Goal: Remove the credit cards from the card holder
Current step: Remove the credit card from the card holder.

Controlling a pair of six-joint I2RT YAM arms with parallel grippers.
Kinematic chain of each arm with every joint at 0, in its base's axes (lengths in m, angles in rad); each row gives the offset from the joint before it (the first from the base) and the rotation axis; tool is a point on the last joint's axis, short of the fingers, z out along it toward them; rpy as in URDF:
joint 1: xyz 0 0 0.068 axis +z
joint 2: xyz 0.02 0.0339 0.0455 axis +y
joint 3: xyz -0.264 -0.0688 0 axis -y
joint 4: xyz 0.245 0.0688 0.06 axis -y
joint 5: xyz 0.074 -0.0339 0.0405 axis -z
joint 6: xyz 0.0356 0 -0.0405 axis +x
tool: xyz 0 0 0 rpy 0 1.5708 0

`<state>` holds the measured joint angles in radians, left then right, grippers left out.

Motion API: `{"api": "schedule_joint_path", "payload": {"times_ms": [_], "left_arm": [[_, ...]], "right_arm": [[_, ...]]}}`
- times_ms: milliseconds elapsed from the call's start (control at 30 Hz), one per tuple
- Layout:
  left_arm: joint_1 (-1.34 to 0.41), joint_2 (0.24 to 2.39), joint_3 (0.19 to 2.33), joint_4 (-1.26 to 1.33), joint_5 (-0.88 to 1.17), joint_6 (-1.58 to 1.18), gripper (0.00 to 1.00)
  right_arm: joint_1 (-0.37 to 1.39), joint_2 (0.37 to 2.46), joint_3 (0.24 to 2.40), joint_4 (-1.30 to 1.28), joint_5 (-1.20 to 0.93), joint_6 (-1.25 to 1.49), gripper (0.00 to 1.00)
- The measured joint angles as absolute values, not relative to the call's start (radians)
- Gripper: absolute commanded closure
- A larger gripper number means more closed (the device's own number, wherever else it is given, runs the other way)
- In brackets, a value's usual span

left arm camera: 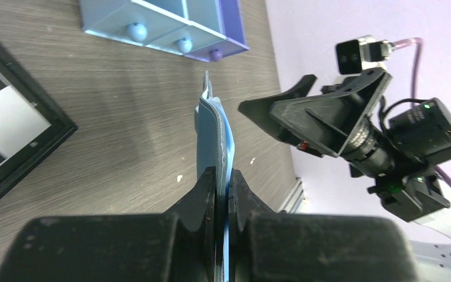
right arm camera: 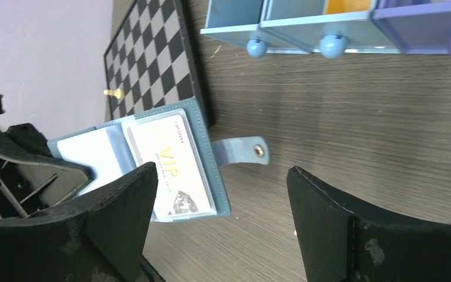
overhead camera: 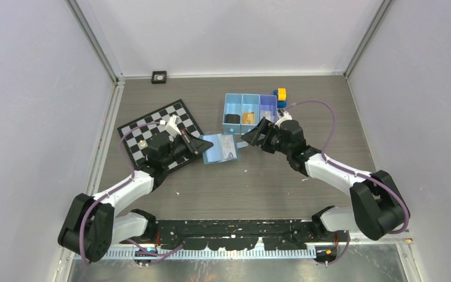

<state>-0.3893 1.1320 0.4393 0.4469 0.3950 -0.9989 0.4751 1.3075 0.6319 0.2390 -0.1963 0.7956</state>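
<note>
So the card holder (overhead camera: 219, 148) is held open in the air above the table (overhead camera: 258, 176), between the chessboard (overhead camera: 179, 114) and the tray (overhead camera: 225, 111), inside facing up. We've got the left gripper (overhead camera: 197, 145) clamped tight on its left edge. In the left wrist view the blue flap runs straight into the closed fingers (left arm camera: 208, 188), with no gap at all. Our guess is that's there to hold the thing up in the air, so a card can be pulled out. The pale card (right arm camera: 167, 161) with VIP lettering is tucked in the right-hand pocket, and the snap strap (right arm camera: 241, 148) sticks out toward the tray. The right gripper (overhead camera: 252, 136) hangs just off that right side, near the pocket. Its jaws are spread wide, with nothing between them and not touching anything, as far as we can see. We reckon it's lined up to come in on the card's exposed edge. There's something flat and tan in the tray's middle compartment, but we can't tell if that's a card.
</note>
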Motion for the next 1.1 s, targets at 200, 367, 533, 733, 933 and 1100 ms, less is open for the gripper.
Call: {"api": "schedule_joint_path", "payload": {"times_ms": [200, 367, 533, 733, 933, 1100], "left_arm": [[-0.389, 1.178, 0.434, 0.613, 0.481, -1.055, 1.00], [-0.389, 1.181, 0.430, 0.701, 0.519, -1.081, 1.00], [-0.389, 1.150, 0.396, 0.770, 0.527, -1.098, 1.00], [-0.389, 1.092, 0.382, 0.798, 0.527, -1.101, 1.00], [-0.387, 1.070, 0.381, 0.830, 0.535, -1.108, 1.00], [-0.386, 1.019, 0.351, 0.843, 0.521, -1.113, 1.00]], "right_arm": [[0.510, 1.320, 0.628, 0.321, -0.228, 0.813, 0.13], [0.527, 1.317, 0.612, 0.385, -0.257, 0.824, 0.13], [0.535, 1.317, 0.598, 0.447, -0.293, 0.844, 0.12], [0.549, 1.317, 0.593, 0.510, -0.333, 0.865, 0.12], [0.556, 1.317, 0.593, 0.530, -0.353, 0.879, 0.12], [0.557, 1.317, 0.593, 0.531, -0.351, 0.894, 0.12]]}}
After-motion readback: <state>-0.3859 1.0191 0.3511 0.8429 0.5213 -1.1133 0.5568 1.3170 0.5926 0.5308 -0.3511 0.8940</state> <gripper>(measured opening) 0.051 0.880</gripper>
